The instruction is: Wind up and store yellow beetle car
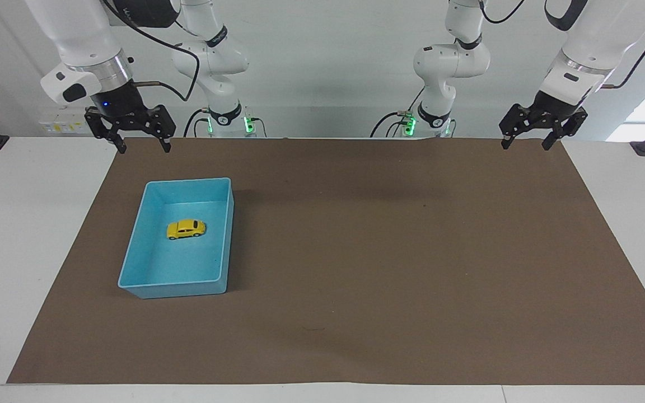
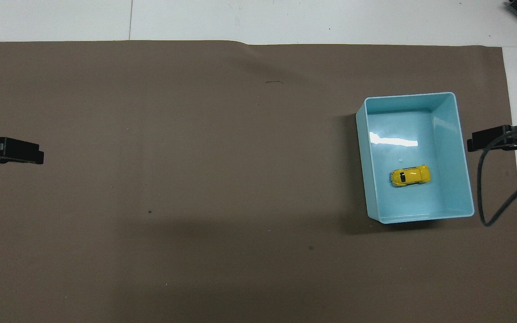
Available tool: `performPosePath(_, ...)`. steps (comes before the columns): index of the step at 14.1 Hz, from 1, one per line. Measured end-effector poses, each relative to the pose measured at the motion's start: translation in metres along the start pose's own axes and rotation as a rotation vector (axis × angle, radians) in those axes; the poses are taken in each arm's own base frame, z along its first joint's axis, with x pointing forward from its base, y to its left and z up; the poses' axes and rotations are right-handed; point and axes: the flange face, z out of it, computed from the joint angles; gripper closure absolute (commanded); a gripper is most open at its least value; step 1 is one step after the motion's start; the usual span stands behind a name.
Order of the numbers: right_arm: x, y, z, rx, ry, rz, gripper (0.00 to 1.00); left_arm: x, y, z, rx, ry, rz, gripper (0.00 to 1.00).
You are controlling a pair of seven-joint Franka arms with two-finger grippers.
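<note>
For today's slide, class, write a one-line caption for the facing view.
Yellow beetle car sits in the blue tray while both open pincers, right and left, hang over the table edge.

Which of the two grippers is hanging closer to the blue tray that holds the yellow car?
The right gripper: it hangs at the blue tray's end of the table, where the yellow beetle car sits; the left gripper waits at the other end.

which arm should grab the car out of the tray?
Right. The yellow beetle car sits in the blue tray at the right arm's end; the open right hand hangs close by, the left hand distant.
</note>
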Motion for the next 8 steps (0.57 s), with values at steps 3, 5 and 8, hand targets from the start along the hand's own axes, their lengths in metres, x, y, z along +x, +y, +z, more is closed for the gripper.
performPosePath(3,0.0,0.0022,-0.0001,0.0,0.0,0.004,0.0,0.0,0.0,0.0,0.0,0.0,0.0,0.0)
performPosePath(5,-0.0001,0.0039,-0.0001,0.0,0.0,0.007,0.0,0.0,0.0,0.0,0.0,0.0,0.0,0.0)
performPosePath(8,-0.0001,0.0061,-0.0001,0.0,0.0,0.011,0.0,0.0,0.0,0.0,0.0,0.0,0.0,0.0)
